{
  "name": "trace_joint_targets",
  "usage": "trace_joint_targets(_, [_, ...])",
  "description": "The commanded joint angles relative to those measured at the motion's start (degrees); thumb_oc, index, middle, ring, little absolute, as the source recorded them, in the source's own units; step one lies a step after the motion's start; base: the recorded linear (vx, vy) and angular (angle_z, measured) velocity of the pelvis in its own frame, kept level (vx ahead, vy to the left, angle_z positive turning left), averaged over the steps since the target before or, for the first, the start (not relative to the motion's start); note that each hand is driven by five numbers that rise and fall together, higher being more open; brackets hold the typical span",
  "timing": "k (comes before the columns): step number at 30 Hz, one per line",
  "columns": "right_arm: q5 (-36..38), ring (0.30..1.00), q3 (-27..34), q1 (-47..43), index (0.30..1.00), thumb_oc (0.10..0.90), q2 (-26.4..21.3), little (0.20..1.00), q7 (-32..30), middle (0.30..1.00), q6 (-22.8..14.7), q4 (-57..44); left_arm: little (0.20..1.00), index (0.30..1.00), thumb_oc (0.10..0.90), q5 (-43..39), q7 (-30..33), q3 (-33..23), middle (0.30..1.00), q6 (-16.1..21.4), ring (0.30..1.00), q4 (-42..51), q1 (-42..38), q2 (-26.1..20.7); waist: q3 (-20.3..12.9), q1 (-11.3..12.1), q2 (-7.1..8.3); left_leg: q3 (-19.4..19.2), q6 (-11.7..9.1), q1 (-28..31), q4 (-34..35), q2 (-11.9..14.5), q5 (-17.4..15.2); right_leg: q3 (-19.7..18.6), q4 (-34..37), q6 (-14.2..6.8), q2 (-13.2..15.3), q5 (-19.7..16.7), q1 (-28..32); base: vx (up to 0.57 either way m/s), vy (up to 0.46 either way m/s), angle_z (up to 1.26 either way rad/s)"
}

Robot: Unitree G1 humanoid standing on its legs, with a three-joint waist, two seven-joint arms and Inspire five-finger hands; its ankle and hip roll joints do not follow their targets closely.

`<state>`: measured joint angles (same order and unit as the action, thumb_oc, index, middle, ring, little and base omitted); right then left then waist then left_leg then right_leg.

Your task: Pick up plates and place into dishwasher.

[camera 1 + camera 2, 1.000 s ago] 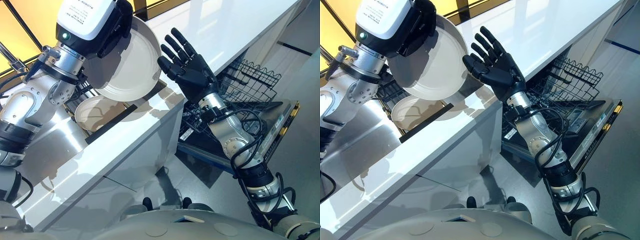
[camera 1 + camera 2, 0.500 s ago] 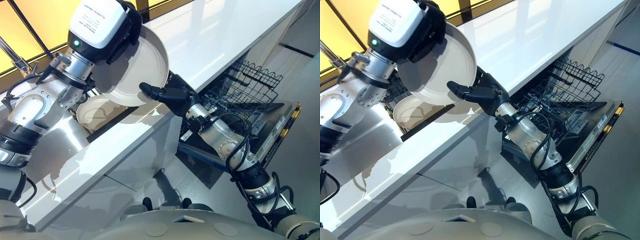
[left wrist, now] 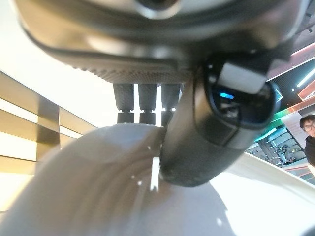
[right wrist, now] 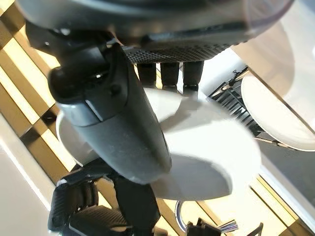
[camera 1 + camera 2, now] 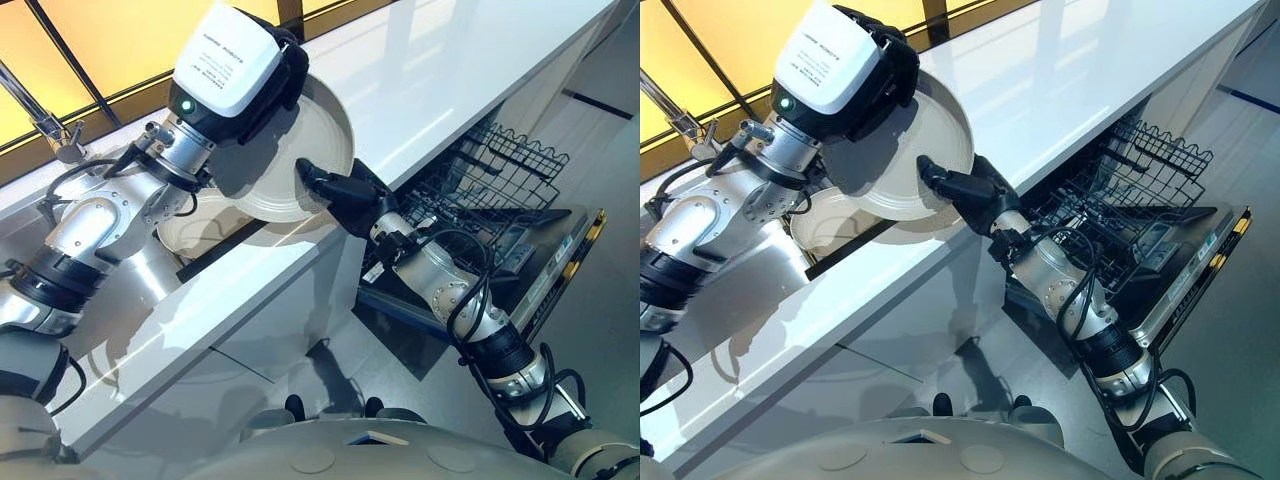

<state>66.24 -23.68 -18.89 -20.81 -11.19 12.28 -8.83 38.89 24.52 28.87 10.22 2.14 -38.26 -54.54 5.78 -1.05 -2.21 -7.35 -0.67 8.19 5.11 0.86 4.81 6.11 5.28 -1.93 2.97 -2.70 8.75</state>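
Note:
A white plate (image 5: 318,135) is held tilted on edge above the white counter (image 5: 440,70). My left hand (image 5: 288,62) is shut on its upper rim, thumb (image 3: 221,113) on the face and fingers (image 3: 142,104) behind. My right hand (image 5: 338,190) is closing on the plate's lower right rim, thumb (image 4: 123,123) across the face (image 4: 202,147) and fingers (image 4: 170,73) past the edge. A second white plate (image 5: 190,228) lies in the sink recess below. The open dishwasher's wire rack (image 5: 495,170) is pulled out under the counter on the right.
The dishwasher door (image 5: 560,265) hangs open over the floor at the right. A tap (image 5: 50,128) stands at the back left of the sink. A dark rack (image 4: 231,96) sits by the lower plate. A person (image 3: 309,135) stands in the far background.
My left hand has carried the plate to the right. My right hand has swung down from open and upright, and is now closing on the plate's lower rim.

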Motion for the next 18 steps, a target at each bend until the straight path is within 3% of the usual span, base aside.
trace_joint_targets(1, [-2.2, 0.300, 3.9, -7.1, 0.300, 0.100, 4.0, 0.200, 1.5, 0.300, -8.0, -5.0, 0.562, 0.611, 0.462, -4.1, 1.0, -3.8, 0.611, 0.4, 0.611, 3.9, -4.1, 0.9, -4.2, 0.9, 0.97, 0.4, 1.4, 1.4, -0.6, -3.5, -7.1, 3.1, -1.2, -1.4, -2.5, 3.5, -0.1, 0.00, 0.000, 0.00])
trace_joint_targets(2, [-2.5, 0.300, 4.0, -6.8, 0.300, 0.100, 4.1, 0.200, 1.3, 0.300, -8.3, -5.2, 0.900, 0.900, 0.800, -4.6, 0.2, -4.3, 0.900, 0.2, 0.900, 4.4, -3.4, 1.2, -4.2, 0.9, 0.98, 0.4, 1.4, 1.4, -0.6, -3.4, -7.1, 3.2, -1.2, -1.4, -2.4, 3.5, -0.1, 0.00, 0.000, 0.00])
trace_joint_targets(9, [-3.0, 0.300, 6.0, -4.0, 0.300, 0.100, 3.8, 0.200, 1.6, 0.300, -9.3, -6.4, 0.900, 0.900, 0.800, -9.3, -5.0, -8.0, 0.900, 0.2, 0.900, 5.8, 2.3, 2.8, -3.9, 1.1, 0.83, 0.6, 1.5, 1.4, -0.7, -3.5, -7.0, 3.1, -1.0, -1.5, -2.4, 3.4, 0.0, 0.00, 0.000, 0.00])
trace_joint_targets(15, [-3.6, 0.300, 6.8, -3.1, 0.300, 0.100, 3.5, 0.200, 1.2, 0.300, -10.1, -6.4, 0.900, 0.900, 0.800, -12.5, -5.5, -9.8, 0.900, 1.5, 0.900, 5.7, 4.8, 3.6, -3.9, 0.9, 0.76, 1.3, 1.6, 1.4, -0.7, -3.5, -7.0, 2.2, -1.0, -1.4, -2.6, 3.4, -0.1, 0.00, 0.001, 0.01])
trace_joint_targets(18, [-3.8, 0.300, 7.4, -2.5, 0.300, 0.100, 3.5, 0.200, 1.6, 0.300, -10.5, -6.0, 0.900, 0.900, 0.800, -18.8, -7.0, -11.1, 0.900, 1.1, 0.900, 5.0, 5.7, 4.6, -3.9, 0.8, 0.78, 1.3, 1.6, 1.5, -0.6, -3.4, -7.0, 2.1, -1.0, -1.5, -2.6, 3.4, -0.1, -0.01, 0.005, 0.05])
